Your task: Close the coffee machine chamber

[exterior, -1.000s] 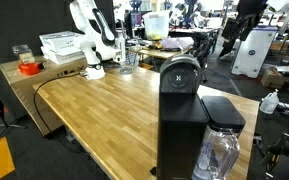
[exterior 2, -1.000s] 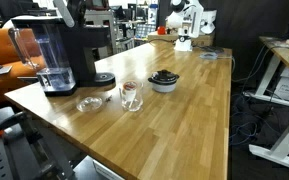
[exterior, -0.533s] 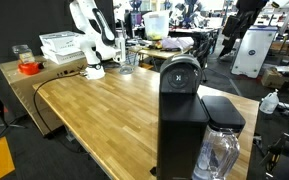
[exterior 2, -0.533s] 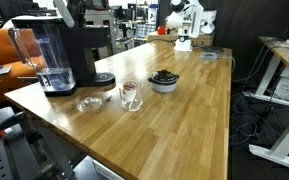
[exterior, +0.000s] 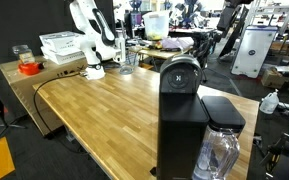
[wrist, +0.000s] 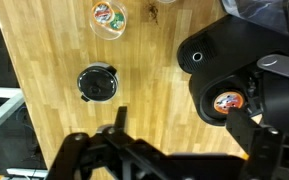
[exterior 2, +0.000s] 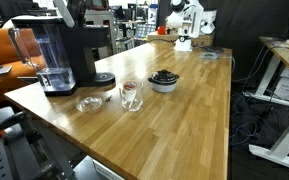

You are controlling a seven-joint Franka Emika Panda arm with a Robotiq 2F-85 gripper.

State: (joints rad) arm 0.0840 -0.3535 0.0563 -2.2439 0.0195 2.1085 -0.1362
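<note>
Wooden planks run the length of the counter (exterior: pixel 94 115), bare over most of its middle. Of the fingers (wrist: pixel 119 118), the wrist view shows both slim dark tips, one on each side above the gripper's linkage. They are spread apart, and nothing shows between them. Beyond them a dark bowl (wrist: pixel 97 82) and a glass (wrist: pixel 109 15) sit on the wood.

In the first exterior view the gripper shows at the top right. It is up close to the machine (exterior: pixel 182 120), which sits by a corner at the near end with its tank (exterior: pixel 222 150) at its side. The chamber (exterior: pixel 180 72) looks tipped up with its emblem facing outward, so I judge it open and the press not yet made.

Next, the fingers need to lower onto the raised head and press it down until it seats.

Around the counter is a crowded lab with desks and a black curtain, and a white basket (exterior: pixel 62 45) sits near the far corner.
</note>
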